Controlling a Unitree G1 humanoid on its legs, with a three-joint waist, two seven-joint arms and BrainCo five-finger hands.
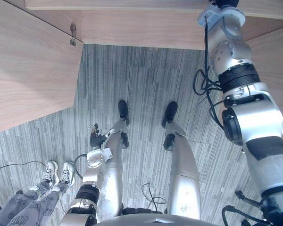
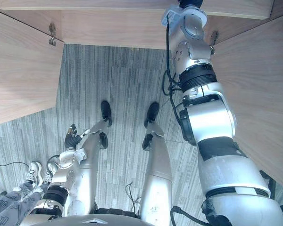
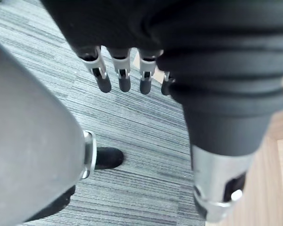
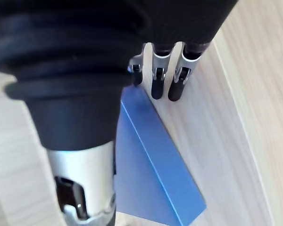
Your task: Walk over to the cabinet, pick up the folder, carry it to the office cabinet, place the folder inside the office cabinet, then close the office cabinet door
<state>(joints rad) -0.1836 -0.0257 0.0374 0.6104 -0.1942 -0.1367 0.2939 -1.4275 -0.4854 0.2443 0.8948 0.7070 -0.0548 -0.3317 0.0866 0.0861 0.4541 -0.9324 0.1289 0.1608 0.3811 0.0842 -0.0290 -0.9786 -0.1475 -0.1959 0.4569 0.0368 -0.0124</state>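
Note:
The blue folder (image 4: pixel 151 174) rests on the pale wooden shelf (image 4: pixel 236 141) inside the office cabinet. My right hand (image 4: pixel 158 84) hovers right over it, fingers straight and pointing past the folder's upper corner, thumb beside its near edge; they do not curl round it. In the eye views the right arm (image 1: pixel 236 75) reaches up into the cabinet's opening (image 1: pixel 132 28). My left hand (image 1: pixel 96 137) hangs low beside me over the carpet, fingers (image 3: pixel 114 77) relaxed and holding nothing.
The cabinet's left door (image 1: pixel 28 70) stands open on its hinge (image 1: pixel 73 35), and the right door (image 2: pixel 259 94) stands open at the right. Grey striped carpet (image 1: pixel 141 84) lies below. A person's legs and white sneakers (image 1: pixel 54 173) are at the lower left.

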